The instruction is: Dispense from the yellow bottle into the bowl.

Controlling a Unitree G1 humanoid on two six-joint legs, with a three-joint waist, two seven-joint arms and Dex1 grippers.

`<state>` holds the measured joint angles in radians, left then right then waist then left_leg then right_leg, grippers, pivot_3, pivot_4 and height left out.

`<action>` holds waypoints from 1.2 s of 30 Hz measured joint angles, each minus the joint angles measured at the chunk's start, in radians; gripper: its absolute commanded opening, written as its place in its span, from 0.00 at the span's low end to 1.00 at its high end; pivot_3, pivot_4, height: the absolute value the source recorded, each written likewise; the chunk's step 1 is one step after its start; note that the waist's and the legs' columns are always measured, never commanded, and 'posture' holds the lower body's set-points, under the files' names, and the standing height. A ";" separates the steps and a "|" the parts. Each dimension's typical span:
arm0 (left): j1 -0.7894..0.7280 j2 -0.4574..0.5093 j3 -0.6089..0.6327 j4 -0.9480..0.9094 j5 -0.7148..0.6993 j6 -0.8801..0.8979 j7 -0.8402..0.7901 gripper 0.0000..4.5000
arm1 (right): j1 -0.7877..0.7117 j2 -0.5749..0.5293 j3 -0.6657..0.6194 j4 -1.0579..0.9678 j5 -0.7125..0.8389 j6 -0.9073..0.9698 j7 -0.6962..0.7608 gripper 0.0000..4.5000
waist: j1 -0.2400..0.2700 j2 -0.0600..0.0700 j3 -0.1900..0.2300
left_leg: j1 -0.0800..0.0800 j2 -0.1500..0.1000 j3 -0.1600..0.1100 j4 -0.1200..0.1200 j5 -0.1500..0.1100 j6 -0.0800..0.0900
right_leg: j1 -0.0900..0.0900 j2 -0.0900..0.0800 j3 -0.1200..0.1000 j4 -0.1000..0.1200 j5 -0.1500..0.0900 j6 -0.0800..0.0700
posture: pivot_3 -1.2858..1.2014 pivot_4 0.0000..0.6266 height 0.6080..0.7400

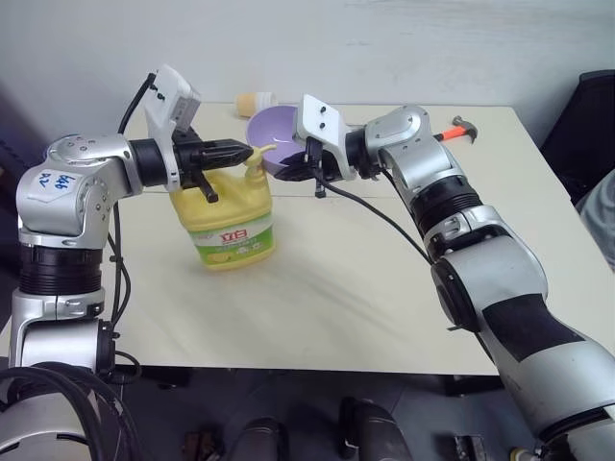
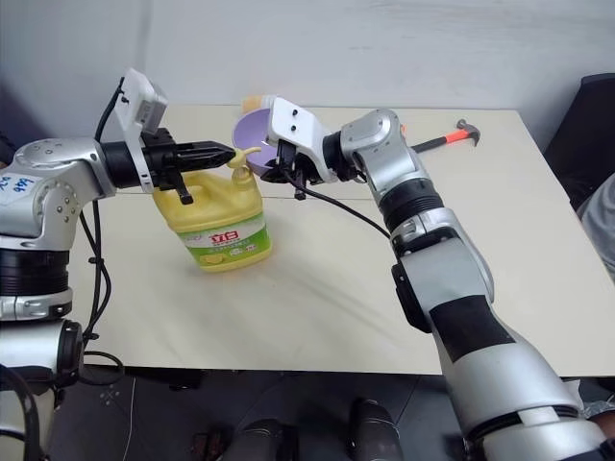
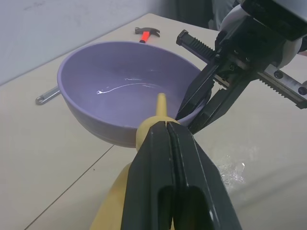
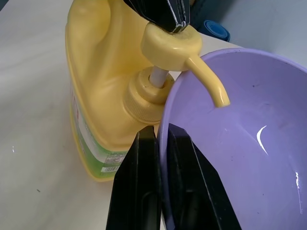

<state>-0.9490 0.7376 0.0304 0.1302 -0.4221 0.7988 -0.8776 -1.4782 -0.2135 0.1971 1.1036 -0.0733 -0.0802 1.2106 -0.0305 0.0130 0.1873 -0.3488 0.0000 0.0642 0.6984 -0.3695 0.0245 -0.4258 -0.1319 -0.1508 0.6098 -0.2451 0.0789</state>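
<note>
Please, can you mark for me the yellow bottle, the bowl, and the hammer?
yellow bottle (image 1: 233, 235): left eye view, on its green-and-white label.
bowl (image 3: 115, 72): left wrist view, on its inner wall.
hammer (image 2: 444, 139): right eye view, on its orange handle.

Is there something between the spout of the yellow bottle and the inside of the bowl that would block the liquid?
Nothing visible does. The yellow bottle's spout hangs over the rim, above the inside of the bowl. The right gripper is shut on the bowl's rim, beside the spout. The shut left gripper rests on the pump head.
</note>
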 measured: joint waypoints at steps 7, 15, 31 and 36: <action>0.012 -0.028 0.085 0.043 -0.025 -0.008 0.008 0.00 | 0.008 0.000 -0.006 -0.007 0.002 0.000 -0.001 0.00 | -0.001 0.000 0.000 | -0.002 0.000 0.000 0.000 0.000 0.000 | -0.001 0.000 0.000 0.000 0.000 0.000 | 0.52 0.24 1.00; 0.141 0.026 0.194 0.037 -0.116 -0.056 -0.120 0.00 | 0.064 -0.087 -0.022 -0.086 0.023 0.019 0.005 0.00 | -0.002 -0.003 0.004 | -0.010 0.000 -0.002 -0.001 0.000 0.000 | -0.008 0.000 -0.003 -0.003 0.000 0.000 | 0.52 0.24 1.00; 0.896 0.007 0.463 -0.470 -0.292 -0.212 -0.287 0.00 | 0.792 -0.529 -0.087 -0.530 0.069 0.120 0.095 0.00 | 0.003 -0.002 0.006 | -0.006 0.002 0.001 0.000 0.000 0.000 | -0.005 0.000 -0.005 -0.003 0.000 0.000 | 0.52 0.24 1.00; 0.956 -0.079 0.337 -0.453 -0.147 -0.406 -0.231 0.00 | 0.844 -0.526 -0.098 -0.538 0.089 0.086 0.042 0.00 | 0.005 -0.002 0.005 | -0.004 0.002 0.000 -0.001 0.000 -0.001 | -0.002 0.000 -0.002 -0.005 0.000 -0.001 | 0.52 0.24 1.00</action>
<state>0.0072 0.6587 0.3672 -0.3227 -0.5692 0.3932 -1.1087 -0.6340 -0.7392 0.0990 0.5659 0.0160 0.0061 1.2527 -0.0253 0.0111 0.1928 -0.3524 0.0022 0.0646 0.6976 -0.3699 0.0239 -0.4279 -0.1316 -0.1532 0.6053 -0.2450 0.0784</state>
